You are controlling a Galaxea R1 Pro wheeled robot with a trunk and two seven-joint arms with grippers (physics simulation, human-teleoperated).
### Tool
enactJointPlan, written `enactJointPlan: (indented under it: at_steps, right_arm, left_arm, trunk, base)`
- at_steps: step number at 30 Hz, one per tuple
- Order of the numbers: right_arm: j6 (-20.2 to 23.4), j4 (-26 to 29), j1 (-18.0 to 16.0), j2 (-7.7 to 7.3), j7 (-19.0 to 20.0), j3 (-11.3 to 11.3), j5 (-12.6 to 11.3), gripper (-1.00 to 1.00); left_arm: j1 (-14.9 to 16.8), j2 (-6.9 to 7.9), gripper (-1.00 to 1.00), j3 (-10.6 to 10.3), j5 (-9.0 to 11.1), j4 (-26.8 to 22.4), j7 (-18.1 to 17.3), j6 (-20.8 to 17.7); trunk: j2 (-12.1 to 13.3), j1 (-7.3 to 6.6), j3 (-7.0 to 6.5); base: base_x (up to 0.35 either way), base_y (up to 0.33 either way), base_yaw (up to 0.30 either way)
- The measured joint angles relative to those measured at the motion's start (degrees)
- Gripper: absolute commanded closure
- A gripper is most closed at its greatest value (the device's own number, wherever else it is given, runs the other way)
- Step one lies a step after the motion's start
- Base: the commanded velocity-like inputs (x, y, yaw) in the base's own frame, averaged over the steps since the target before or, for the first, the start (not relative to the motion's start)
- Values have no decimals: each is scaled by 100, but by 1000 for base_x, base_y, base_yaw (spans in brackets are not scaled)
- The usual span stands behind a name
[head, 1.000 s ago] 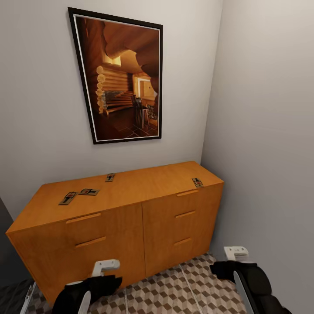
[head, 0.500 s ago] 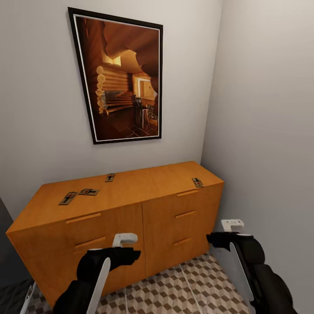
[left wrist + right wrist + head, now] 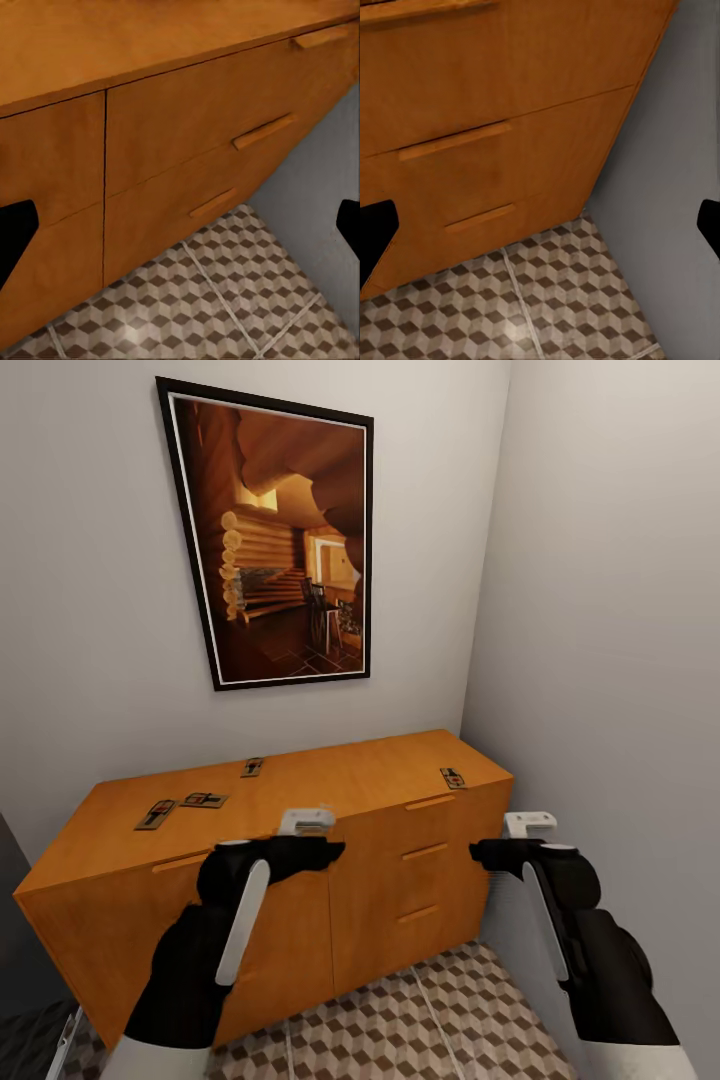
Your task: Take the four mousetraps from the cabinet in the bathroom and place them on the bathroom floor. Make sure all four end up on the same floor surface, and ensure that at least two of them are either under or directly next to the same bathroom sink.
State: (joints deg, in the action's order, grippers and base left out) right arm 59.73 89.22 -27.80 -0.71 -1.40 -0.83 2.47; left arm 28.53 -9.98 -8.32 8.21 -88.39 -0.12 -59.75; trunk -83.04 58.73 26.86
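Four mousetraps lie flat on the cabinet top, none yet lifted. Two mousetraps sit close together near the left end, one mousetrap rests near the back edge toward the wall, and one mousetrap sits at the right front corner. They lie on the smooth top surface, not inside a drawer, so I judge no drawer needs opening.

1. Left arm: my forearm is raised in front of the cabinet face, with the left claw at about the level of the top edge, short of the traps. In the left wrist view the two dark finger tips stand at opposite borders of the frame, well apart, so this claw is spread and empty.

2. Right arm: my right claw is held beside the cabinet's right end, near the side wall. Its finger tips are likewise far apart in the right wrist view: spread, gripping nothing.

3. Both wrist cameras look down past the drawer fronts onto the bathroom floor, the patterned tile that is to receive the traps.

Judgement: the reach toward the traps is the step in hand.
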Motion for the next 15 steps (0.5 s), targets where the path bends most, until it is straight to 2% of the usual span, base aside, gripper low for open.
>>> enactJointPlan:
  at_steps: [4,5,7,10,15]
  right_arm:
    - [0,-5,-143,15,-2,0,-3,-100]
    - [0,-5,-211,23,-2,3,-4,-100]
    - [0,-6,-285,30,-2,5,-4,-100]
    - [0,-6,-424,38,-3,7,-4,-100]
    - [0,-10,-757,46,-2,8,-12,-100]
  left_arm:
    - [387,0,-100,-79,538,4,-2,0]
    - [559,0,-100,-100,812,6,-3,0]
    - [734,0,-100,-115,1045,7,0,1]
    - [967,0,-100,-126,1312,9,2,-1]
    - [1371,0,-100,-134,1601,9,13,3]
  trunk:
    - [0,0,0]
    - [0,0,0]
    - [0,0,0]
    - [0,0,0]
    - [0,0,0]
  base:
    - [0,0,0]
    - [0,0,0]
    - [0,0,0]
    - [0,0,0]
    - [0,0,0]
